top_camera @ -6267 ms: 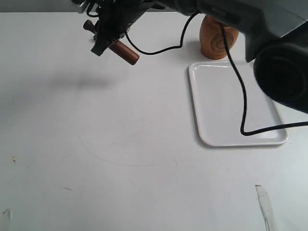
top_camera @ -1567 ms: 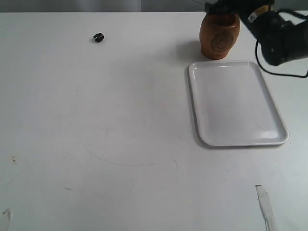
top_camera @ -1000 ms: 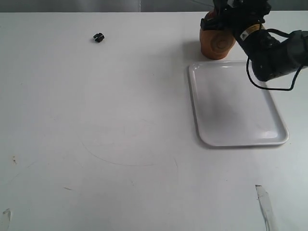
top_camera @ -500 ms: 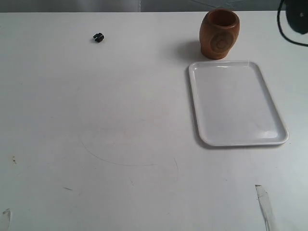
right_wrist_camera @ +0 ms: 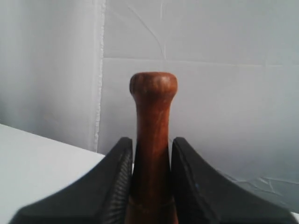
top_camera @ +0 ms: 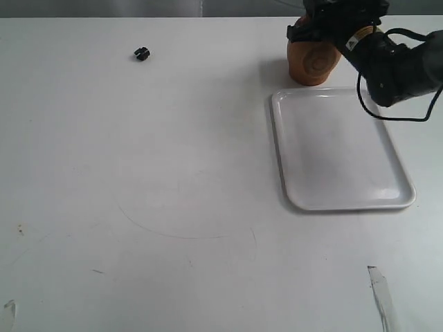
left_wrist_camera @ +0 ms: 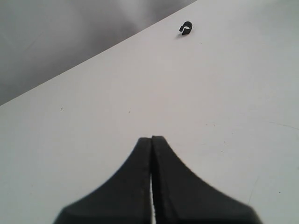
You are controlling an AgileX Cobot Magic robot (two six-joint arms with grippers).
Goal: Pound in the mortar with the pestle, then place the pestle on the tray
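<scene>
The task looks to be in its first part, the pounding. The right gripper [right_wrist_camera: 151,151] is closed on the pestle [right_wrist_camera: 152,121], its two fingers [right_wrist_camera: 117,172] pressed against the narrow shaft just under the knobbed end, which points up. In the exterior view this gripper sits right over the mouth of the mortar [top_camera: 313,63], which stands upright just beyond the far edge of the tray [top_camera: 336,155]. The thick end of the pestle is hidden there by the arm, so I cannot tell whether it is down inside the cup or just above it. The tray carries nothing, so the second part, laying the pestle on it, is not yet done. The left gripper [left_wrist_camera: 152,144] holds nothing, its fingers pressed together above the bare table [left_wrist_camera: 224,93], well apart from the work, with only a small black clip [left_wrist_camera: 186,29] ahead of it.
</scene>
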